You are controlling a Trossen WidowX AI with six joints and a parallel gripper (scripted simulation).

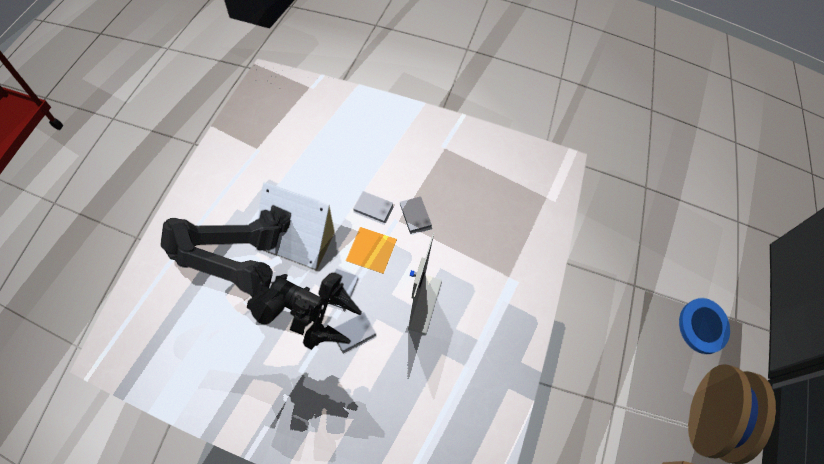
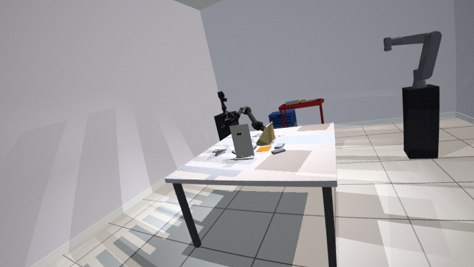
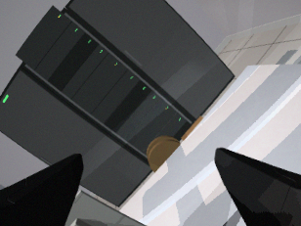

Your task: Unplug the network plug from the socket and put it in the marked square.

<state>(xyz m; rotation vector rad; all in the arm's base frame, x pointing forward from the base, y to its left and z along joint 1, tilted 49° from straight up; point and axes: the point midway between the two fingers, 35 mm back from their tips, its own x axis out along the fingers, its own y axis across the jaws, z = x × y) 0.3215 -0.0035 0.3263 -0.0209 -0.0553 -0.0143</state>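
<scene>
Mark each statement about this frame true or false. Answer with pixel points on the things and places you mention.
1. The gripper (image 1: 355, 326) (image 3: 150, 158) stands open. True.
2. The plug (image 1: 412, 273) lies on the orange square (image 1: 360, 249) (image 2: 263, 149). False: it is at the upright panel (image 1: 422, 299) (image 2: 243, 142).
3. The wedge-shaped stand (image 1: 296, 227) (image 2: 269, 135) rests on the floor. False: it is on the table (image 1: 322, 121) (image 2: 282, 174).
4. The fingertips are apart from the upright panel. True.
</scene>
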